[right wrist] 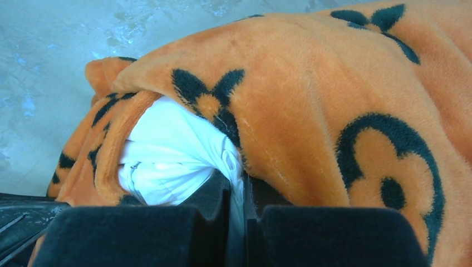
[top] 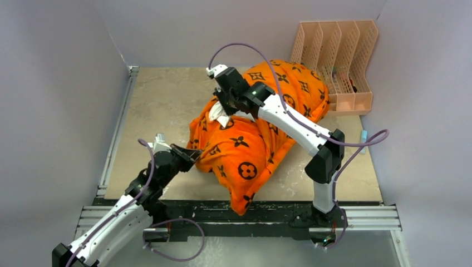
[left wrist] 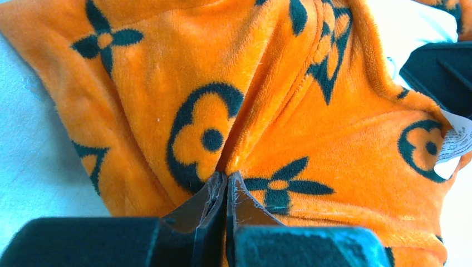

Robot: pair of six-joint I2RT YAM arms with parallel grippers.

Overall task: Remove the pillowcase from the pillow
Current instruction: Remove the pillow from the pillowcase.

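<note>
1. The pillowcase (top: pixel 261 139) lies in a rumpled orange heap across the middle of the worktop (top: pixel 161 105), running from the far right corner down toward the near edge. One corner of it droops over that edge onto the black rail (top: pixel 278 214) between the two arm bases.
2. The pillow (top: pixel 219 114) is almost wholly inside the cover. Only a small white bulge pokes out at the open mouth on the heap's far-left side.
3. The left claw (top: pixel 196 156) comes in low from the near left and meets the left flank of the heap. Its wrist view shows both fingertips (left wrist: pixel 214 192) clenched together on a raised fold of the orange plush, just below a black flower-in-circle motif.
4. The right claw (top: pixel 222 108) reaches over the top of the heap and down to the open mouth. Its wrist view shows the tips pinched tight on a twist of the white pillow fabric, with the orange rim of the cover curling over and beside it.
5. A small white label (left wrist: pixel 456 142) hangs at the cover's edge in the left wrist view.
6. A peach file rack (top: pixel 339 55) stands at the far right corner, and the far end of the heap is right up against it.
</note>
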